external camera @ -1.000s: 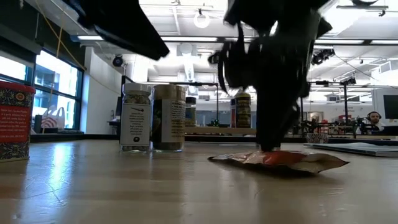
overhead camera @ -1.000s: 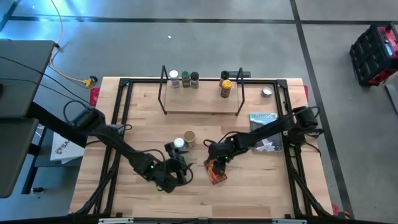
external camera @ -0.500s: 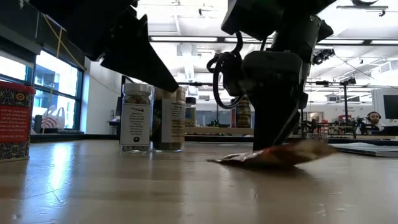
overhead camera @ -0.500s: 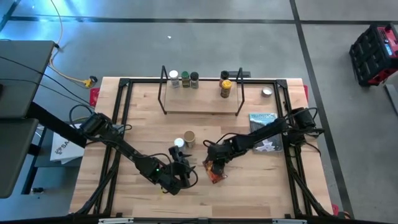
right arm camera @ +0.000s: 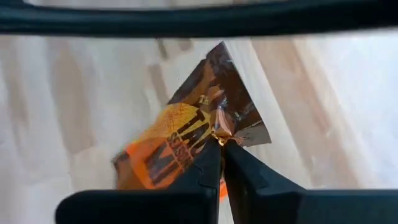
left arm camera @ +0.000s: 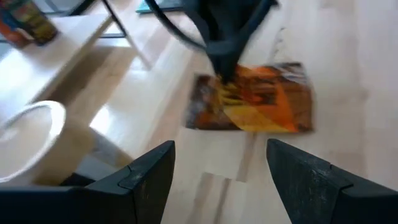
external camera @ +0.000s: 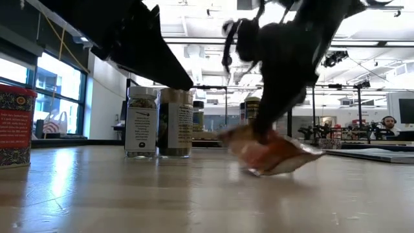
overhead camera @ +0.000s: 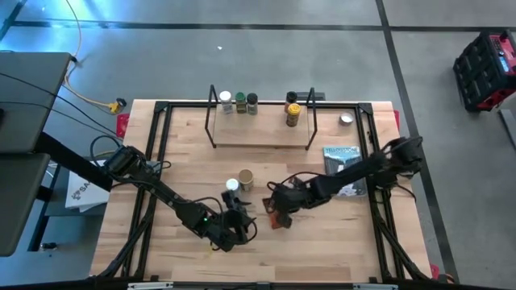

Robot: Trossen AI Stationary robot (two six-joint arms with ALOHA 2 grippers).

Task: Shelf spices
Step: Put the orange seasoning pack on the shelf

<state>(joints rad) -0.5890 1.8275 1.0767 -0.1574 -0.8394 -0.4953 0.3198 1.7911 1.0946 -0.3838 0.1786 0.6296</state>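
A brown-and-orange spice packet (overhead camera: 279, 220) hangs tilted at the table's middle, near the front, with my right gripper (overhead camera: 276, 211) shut on it. My left gripper (overhead camera: 242, 225) stands open just left of the packet, its fingers (left arm camera: 144, 180) pointing at it and touching nothing. A white-lidded jar (overhead camera: 232, 185) and a tan jar (overhead camera: 246, 179) stand on their bases behind it. A red box (external camera: 14, 126) stands at the near left. The shelf (overhead camera: 262, 135) at the back carries three jars (overhead camera: 240, 102) at its left and a yellow jar (overhead camera: 293, 113) at its right. My right gripper pinches the packet's dark brown end (right arm camera: 219, 132) between its two fingertips, at the edge. The fingers come from above, slanting down. The packet (external camera: 272, 154) hangs tilted below them, held end up; whether its low end still touches the table I cannot tell.
A flat book with a waterfall cover (overhead camera: 343, 167) lies at the right, under my right arm. A small silver tin (overhead camera: 346, 119) sits at the back right. The black frame (overhead camera: 161, 145) runs round the tabletop. Bare wood lies along the near edge.
My right gripper has taken hold of the packet and risen. The packet lay flat, then its held end tipped up, and now nearly all of it is raised and tilted. My left gripper has sunk a little toward the packet and stayed open.
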